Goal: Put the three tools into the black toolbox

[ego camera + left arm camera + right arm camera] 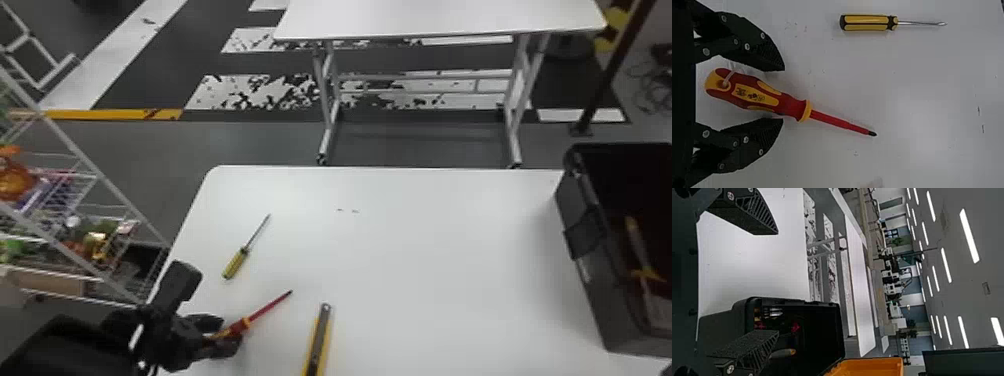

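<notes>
Fingers apart, the left gripper (783, 94) straddles the handle of a red screwdriver (758, 94) near the left edge of the white tabletop (425, 250), apparently lined up to close on the thick grip. A yellow screwdriver (237, 262) lies toward the far left corner, a utility knife (320, 340) toward the near edge. At the right edge, the black toolbox (585, 270) sits open, likely for easy drop-in, with a yellow tool (637, 237) and other pieces inside; the right gripper (778, 282) hangs by it, fingers parted and empty.

On table (440, 250): toolbox (600, 295) right; front screwdriver (246, 322), rear screwdriver (244, 251) left; knife (318, 341) between.
</notes>
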You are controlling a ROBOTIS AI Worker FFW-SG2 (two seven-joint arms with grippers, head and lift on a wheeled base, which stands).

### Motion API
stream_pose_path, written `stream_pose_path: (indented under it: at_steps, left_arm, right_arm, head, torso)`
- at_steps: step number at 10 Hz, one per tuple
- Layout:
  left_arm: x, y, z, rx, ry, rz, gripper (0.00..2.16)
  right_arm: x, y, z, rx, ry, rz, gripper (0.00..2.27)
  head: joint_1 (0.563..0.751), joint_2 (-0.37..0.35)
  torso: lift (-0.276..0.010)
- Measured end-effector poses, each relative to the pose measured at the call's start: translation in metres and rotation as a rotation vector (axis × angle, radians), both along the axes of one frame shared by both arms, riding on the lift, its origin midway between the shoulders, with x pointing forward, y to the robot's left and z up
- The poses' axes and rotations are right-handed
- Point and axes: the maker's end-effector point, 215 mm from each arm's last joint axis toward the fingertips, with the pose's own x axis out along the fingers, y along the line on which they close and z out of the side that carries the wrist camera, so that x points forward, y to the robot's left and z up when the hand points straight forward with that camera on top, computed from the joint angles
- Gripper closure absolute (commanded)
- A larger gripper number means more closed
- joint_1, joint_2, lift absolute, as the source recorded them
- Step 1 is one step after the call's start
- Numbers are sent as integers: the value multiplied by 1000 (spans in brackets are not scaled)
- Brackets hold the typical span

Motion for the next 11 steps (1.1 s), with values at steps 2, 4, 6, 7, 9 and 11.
stream_pose_path:
  at_steps: [2, 4, 6, 7, 9, 11]
  left_arm:
    - [-9, 5, 1, 32, 38, 58, 2142]
    - [-16, -11, 18, 14, 18, 45, 2142]
    - [-14, -29, 39, -20, -24, 42, 2142]
    - [-14, -37, 49, -50, -41, 53, 2142]
    - [-15, -66, 71, -180, -49, 101, 2142]
    - [-17, -123, 92, -441, -32, 161, 2142]
  right_arm:
    - [0, 0, 0, 0, 0, -1, 107]
    - [0, 0, -2, 3, 1, 0, 107]
    - [1, 2, -1, 6, -5, 2, 107]
    - [1, 3, 1, 12, -10, 6, 107]
    - [1, 5, 2, 20, -13, 19, 103]
    - [5, 13, -1, 36, 5, 38, 100]
  head:
    - [695, 216]
    - [695, 188]
    - [695, 154]
    - [695, 135]
    - [695, 72]
    - [695, -17]
  torso:
    - [-51]
    - [-51]
    - [-51]
    - [-51]
    - [-51]
    - [-51]
